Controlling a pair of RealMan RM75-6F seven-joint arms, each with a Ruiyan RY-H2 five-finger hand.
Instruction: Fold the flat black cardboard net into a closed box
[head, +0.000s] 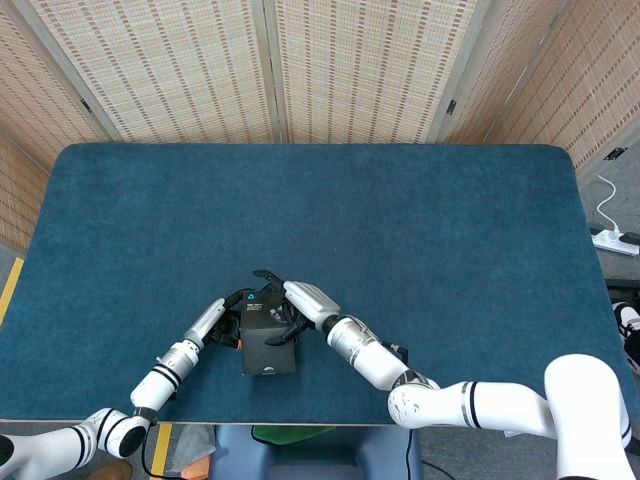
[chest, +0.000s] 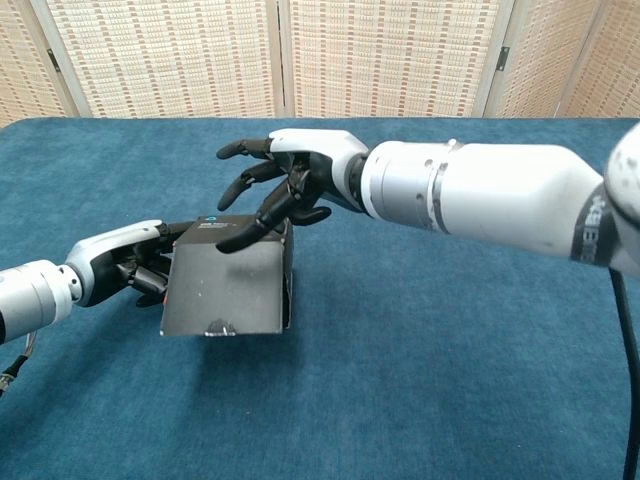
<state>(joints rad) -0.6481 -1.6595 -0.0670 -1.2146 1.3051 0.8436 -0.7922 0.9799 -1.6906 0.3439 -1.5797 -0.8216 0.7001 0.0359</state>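
**Lid down on black box, both hands at it**

Black box (chest: 228, 289) sits near the front edge of the blue worktop (head: 450, 250), a bit left of centre, lid flap lying over the top and tilted toward the chest camera. Small blue-and-white sticker near the lid's far edge.

Right hand (chest: 290, 186) is above the box, fingers spread apart, one fingertip at the lid. Not gripping anything, just hovering. In the head view the same right hand (head: 285, 305) reaches across the box top (head: 265, 340) from the right side.

Left hand (chest: 135, 265) is at the box's left wall, fingers curled against that side; its fingertips are hidden behind the box, so can't tell if it truly grips the wall or only braces it. Head view shows left hand (head: 228, 318) touching the box's left upper corner.

Woven screen panels (head: 330, 70) stand behind the worktop. White power strip (head: 612, 240) on the floor at right
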